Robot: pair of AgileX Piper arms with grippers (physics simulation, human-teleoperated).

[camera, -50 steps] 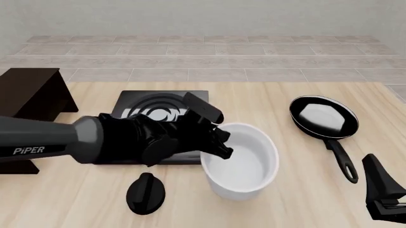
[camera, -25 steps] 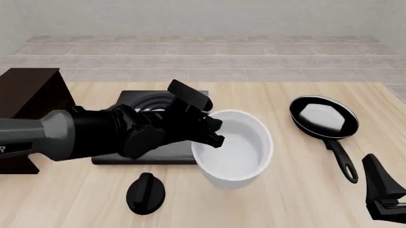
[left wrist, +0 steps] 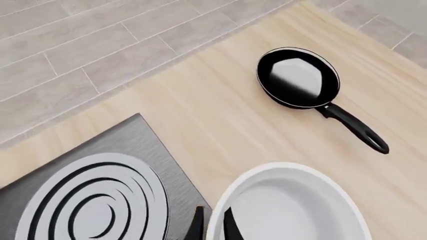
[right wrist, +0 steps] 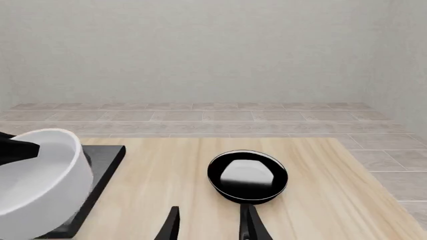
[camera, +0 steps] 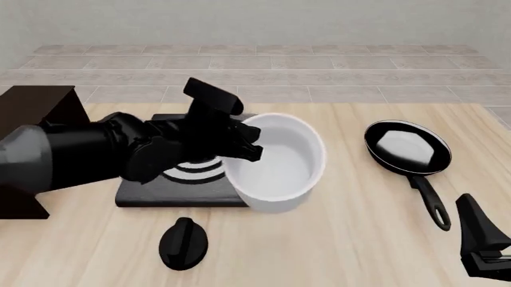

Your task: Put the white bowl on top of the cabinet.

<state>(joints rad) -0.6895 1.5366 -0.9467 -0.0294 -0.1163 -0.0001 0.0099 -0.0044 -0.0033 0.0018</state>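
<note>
The white bowl (camera: 279, 161) hangs tilted above the table, over the right edge of the stove plate, and my left gripper (camera: 246, 148) is shut on its left rim. In the left wrist view the bowl (left wrist: 293, 205) fills the lower right, with my left gripper (left wrist: 213, 226) pinching its rim. From the right wrist view the bowl (right wrist: 37, 175) shows at the left. The dark brown cabinet (camera: 36, 116) stands at the far left, partly hidden by my left arm. My right gripper (right wrist: 209, 225) is open near the table's front right, with nothing between its fingers.
A flat black stove plate (camera: 179, 179) with silver rings lies under the bowl. A black frying pan (camera: 407, 146) with a white patch sits at the right, handle toward me. A black knob-like object (camera: 183, 242) lies near the front edge.
My left gripper has lifted the bowl and carried it left and away from me, over the stove plate's edge. The right arm has not moved.
</note>
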